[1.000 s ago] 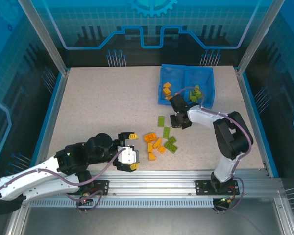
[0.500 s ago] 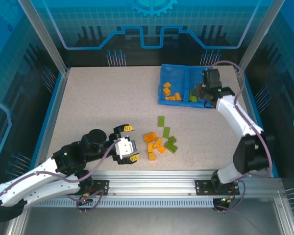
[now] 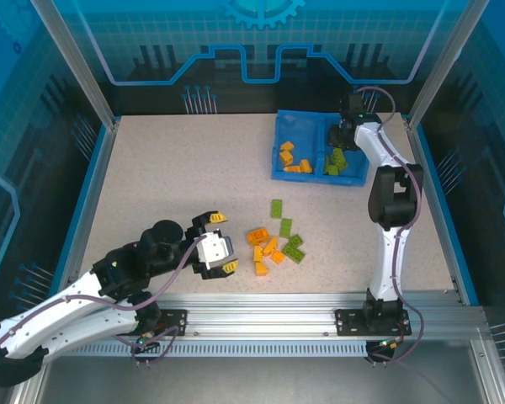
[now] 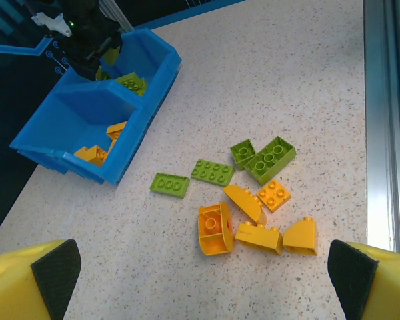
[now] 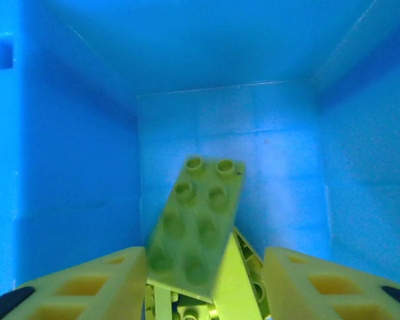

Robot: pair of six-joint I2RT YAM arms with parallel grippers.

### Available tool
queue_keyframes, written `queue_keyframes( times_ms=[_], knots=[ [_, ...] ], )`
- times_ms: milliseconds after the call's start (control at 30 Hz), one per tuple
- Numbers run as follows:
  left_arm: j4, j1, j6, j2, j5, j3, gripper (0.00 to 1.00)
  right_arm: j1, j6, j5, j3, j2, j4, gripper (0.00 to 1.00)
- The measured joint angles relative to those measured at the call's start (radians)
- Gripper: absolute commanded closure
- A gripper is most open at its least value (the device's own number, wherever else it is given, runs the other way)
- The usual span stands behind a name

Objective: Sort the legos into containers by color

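Right hand (image 3: 341, 139) has swung from mid-desk to over the right compartment of the blue tray (image 3: 307, 177). Its fingers are parted, with a green lego plate (image 5: 197, 227) tilted loose between them above the green pile (image 3: 337, 162). Orange legos (image 3: 293, 160) sit in the left compartment. Left hand (image 3: 224, 243) is spread wide and empty, near the loose legos (image 3: 275, 244) on the desk (image 3: 177, 177).

We see a matt, speckled counter (image 3: 194, 185), stone-like in look. The legos (image 4: 213, 230) are smooth, glossy plastic. The blue tray (image 4: 150, 100) at 1 o'clock is plastic with a soft sheen. The rail (image 3: 261, 320) at 6 o'clock is brushed metal. On the left gripper (image 3: 224, 243), yellow plastic jaws carry matt, grainy black pads (image 4: 57, 267).
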Motion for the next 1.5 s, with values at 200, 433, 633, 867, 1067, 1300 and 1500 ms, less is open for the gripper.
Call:
queue_keyframes(
  times_ms=[200,433,633,867,1067,1300,1500],
  knots=[
    [0.041,0.034,-0.071,0.025,-0.011,-0.002,0.01,0.000,0.005,-0.026,0.002,-0.032,-0.051,0.45],
    [0.052,0.073,-0.368,0.200,-0.084,0.107,0.01,0.000,0.041,-0.118,-0.291,-0.383,-0.027,0.36],
    [-0.011,0.073,-0.761,0.505,-0.221,0.376,0.01,0.005,0.058,-0.249,-0.567,-0.830,0.009,0.23],
    [-0.119,0.073,-1.117,0.885,-0.302,0.591,0.01,0.061,0.081,-0.348,-0.801,-1.304,-0.036,0.10],
    [-0.215,0.074,-1.278,1.197,-0.335,0.830,0.03,0.146,0.156,-0.375,-0.941,-1.550,-0.134,0.05],
    [-0.266,0.078,-1.351,1.424,-0.353,0.949,0.17,0.251,0.216,-0.409,-1.061,-1.630,-0.257,0.03],
    [-0.274,0.105,-1.358,1.553,-0.339,1.012,0.31,0.314,0.249,-0.420,-1.078,-1.636,-0.286,0.03]
  ],
)
